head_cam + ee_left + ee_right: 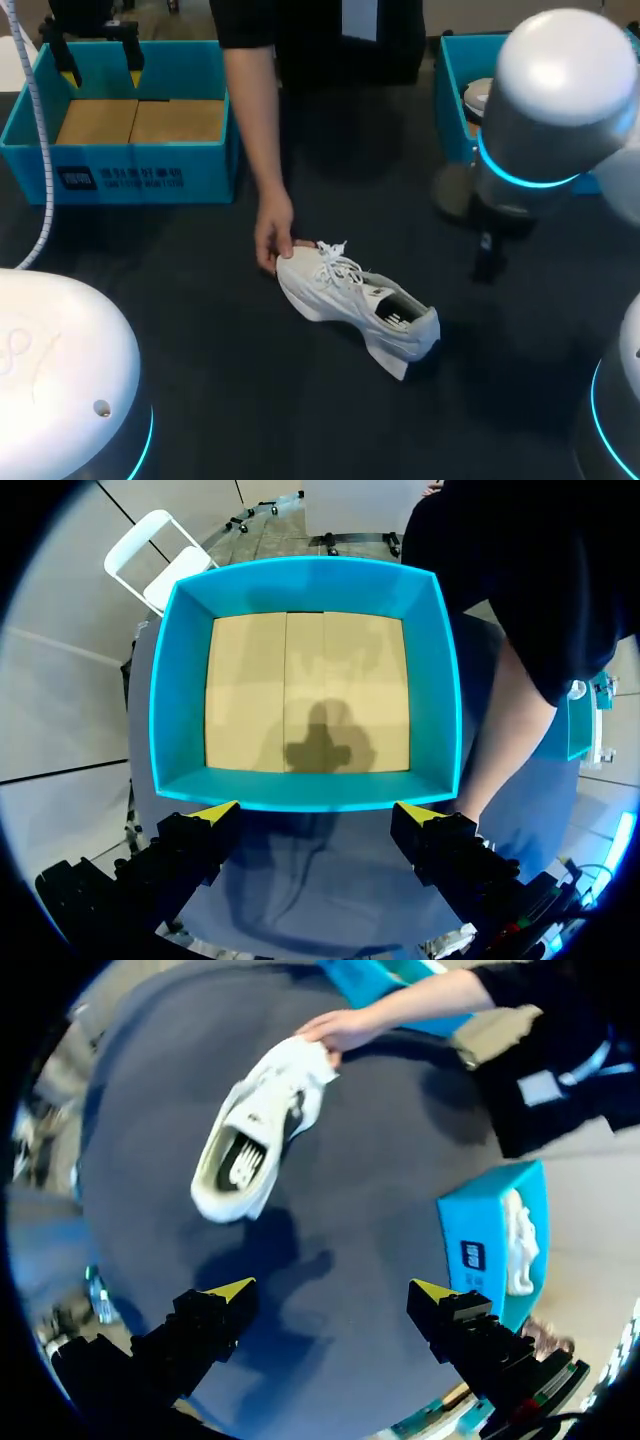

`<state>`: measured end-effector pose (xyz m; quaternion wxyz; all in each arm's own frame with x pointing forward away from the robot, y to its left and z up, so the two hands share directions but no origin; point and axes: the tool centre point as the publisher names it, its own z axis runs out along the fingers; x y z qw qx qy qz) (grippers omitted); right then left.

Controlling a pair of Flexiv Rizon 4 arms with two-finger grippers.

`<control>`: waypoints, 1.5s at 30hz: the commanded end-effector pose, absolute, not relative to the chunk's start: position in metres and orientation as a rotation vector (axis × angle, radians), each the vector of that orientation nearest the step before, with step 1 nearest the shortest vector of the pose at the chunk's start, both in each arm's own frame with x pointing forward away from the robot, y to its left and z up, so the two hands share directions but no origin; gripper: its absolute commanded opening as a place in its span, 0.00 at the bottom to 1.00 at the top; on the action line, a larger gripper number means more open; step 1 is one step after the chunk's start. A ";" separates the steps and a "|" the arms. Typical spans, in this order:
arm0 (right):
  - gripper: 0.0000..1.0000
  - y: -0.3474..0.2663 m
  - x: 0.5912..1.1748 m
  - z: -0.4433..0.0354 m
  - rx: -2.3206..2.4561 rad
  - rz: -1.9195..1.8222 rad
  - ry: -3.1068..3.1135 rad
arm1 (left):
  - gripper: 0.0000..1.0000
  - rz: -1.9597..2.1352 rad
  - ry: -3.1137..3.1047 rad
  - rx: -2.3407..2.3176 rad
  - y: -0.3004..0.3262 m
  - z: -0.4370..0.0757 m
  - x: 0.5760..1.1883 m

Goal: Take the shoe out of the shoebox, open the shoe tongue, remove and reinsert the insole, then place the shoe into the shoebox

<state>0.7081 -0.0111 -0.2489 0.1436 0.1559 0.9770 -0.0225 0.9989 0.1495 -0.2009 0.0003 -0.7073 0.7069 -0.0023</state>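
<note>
Roughly mid-bench, a white shoe sits upright on its sole, toe pointing far-left, heel near-right, mouth facing up. A person's hand reaches in from the far side & touches the toe. Elsewhere the shoe has bare dark bench on every side. It is outside the blue shoebox, which stands at the far-left corner, well apart from the shoe, w/ a tan cardboard floor showing.

L claw hangs over that box, fingers spread wide, gripping nothing. The box's near wall lies just ahead of its tips.

R claw hangs above bare bench, also spread wide, nothing btwn the fingers. The shoe lies ahead of it w/ an open stretch of bench btwn them.

A second blue box stands far-right, partly hidden behind the R arm. The R wrist view shows another white shoe inside it.
</note>
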 end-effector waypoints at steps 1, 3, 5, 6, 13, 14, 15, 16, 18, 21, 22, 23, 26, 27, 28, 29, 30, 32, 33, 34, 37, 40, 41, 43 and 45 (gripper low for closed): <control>1.00 -0.034 0.706 -0.255 0.228 0.402 2.888 | 1.00 -0.005 2.221 -2.222 0.150 -0.201 0.999; 1.00 -0.040 0.705 -0.257 0.206 0.417 2.894 | 1.00 -0.005 2.221 -2.222 0.150 -0.201 0.999; 1.00 -0.046 0.704 -0.258 0.207 0.449 2.893 | 1.00 -0.005 2.221 -2.222 0.150 -0.201 0.999; 1.00 -0.048 0.704 -0.258 0.198 0.459 2.889 | 1.00 -0.005 2.221 -2.222 0.150 -0.201 0.999; 1.00 -0.060 0.704 -0.261 0.241 0.449 2.877 | 1.00 -0.005 2.221 -2.222 0.150 -0.201 0.999; 1.00 -0.060 0.704 -0.261 0.241 0.449 2.877 | 1.00 -0.005 2.221 -2.222 0.150 -0.201 0.999; 1.00 -0.060 0.704 -0.261 0.241 0.449 2.877 | 1.00 -0.005 2.221 -2.222 0.150 -0.201 0.999; 1.00 -0.060 0.704 -0.261 0.241 0.449 2.877 | 1.00 -0.005 2.221 -2.222 0.150 -0.201 0.999; 1.00 -0.060 0.704 -0.261 0.241 0.449 2.877 | 1.00 -0.005 2.221 -2.222 0.150 -0.201 0.999; 1.00 -0.060 0.704 -0.261 0.241 0.449 2.877 | 1.00 -0.005 2.221 -2.222 0.150 -0.201 0.999; 1.00 -0.060 0.704 -0.261 0.241 0.449 2.877 | 1.00 -0.005 2.221 -2.222 0.150 -0.201 0.999; 1.00 -0.060 0.704 -0.261 0.241 0.449 2.877 | 1.00 -0.005 2.221 -2.222 0.150 -0.201 0.999; 1.00 -0.060 0.704 -0.261 0.241 0.449 2.877 | 1.00 -0.005 2.221 -2.222 0.150 -0.201 0.999; 1.00 -0.060 0.704 -0.261 0.241 0.449 2.877 | 1.00 -0.005 2.221 -2.222 0.150 -0.201 0.999; 1.00 -0.060 0.704 -0.261 0.241 0.449 2.877 | 1.00 -0.005 2.221 -2.222 0.150 -0.201 0.999; 1.00 -0.060 0.704 -0.261 0.241 0.449 2.877 | 1.00 -0.005 2.221 -2.222 0.150 -0.201 0.999; 1.00 -0.064 0.703 -0.263 0.241 0.488 2.875 | 1.00 -0.005 2.221 -2.222 0.150 -0.201 0.999; 1.00 -0.069 0.701 -0.267 0.225 0.600 2.870 | 1.00 -0.005 2.221 -2.222 0.150 -0.201 0.999; 1.00 -0.071 0.700 -0.269 0.206 0.628 2.877 | 1.00 -0.005 2.221 -2.222 0.150 -0.201 0.999; 1.00 -0.072 0.697 -0.272 0.169 0.680 2.887 | 1.00 -0.005 2.221 -2.222 0.150 -0.201 0.999; 1.00 -0.075 0.689 -0.280 0.144 0.779 2.908 | 1.00 -0.005 2.221 -2.222 0.150 -0.201 0.999; 1.00 -0.078 0.685 -0.290 0.114 0.850 2.908 | 1.00 -0.005 2.221 -2.222 0.150 -0.201 0.999; 1.00 -0.078 0.684 -0.293 0.099 0.848 2.908 | 1.00 -0.005 2.221 -2.222 0.150 -0.201 0.999; 1.00 -0.080 0.682 -0.298 0.089 0.874 2.902 | 1.00 -0.005 2.221 -2.222 0.150 -0.201 0.999; 1.00 -0.081 0.682 -0.301 0.081 0.891 2.880 | 1.00 -0.005 2.221 -2.222 0.150 -0.201 0.999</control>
